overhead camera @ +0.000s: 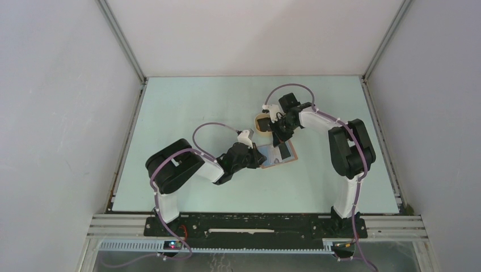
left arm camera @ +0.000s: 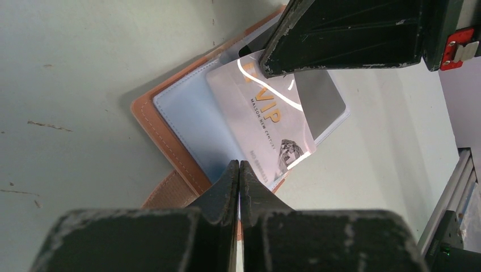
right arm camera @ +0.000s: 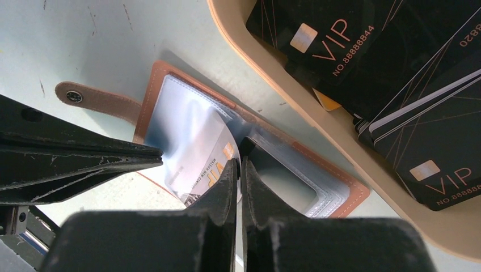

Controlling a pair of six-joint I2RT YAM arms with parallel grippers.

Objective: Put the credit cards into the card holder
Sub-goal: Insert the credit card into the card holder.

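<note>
Table: pale green table (overhead camera: pixel 187 113), white walls around.
Left tool (left arm camera: pixel 239 166): jaws together, tips at the near edge of the open reddish-brown leather card holder (left arm camera: pixel 181 116), seemingly steadying it.
Card: silver-grey glossy VIP credit card (left arm camera: pixel 266 122), slanted across the bluish pocket.
Right tool (right arm camera: pixel 239 162): narrow, nipping that card's far end, likely to feed it in.
Beyond: beige oval tray (right arm camera: pixel 266 73) with black VIP cards (right arm camera: pixel 317 39).

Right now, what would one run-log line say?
left gripper: shut at card holder edge | right gripper: shut on silver card | tray: black cards inside
</note>
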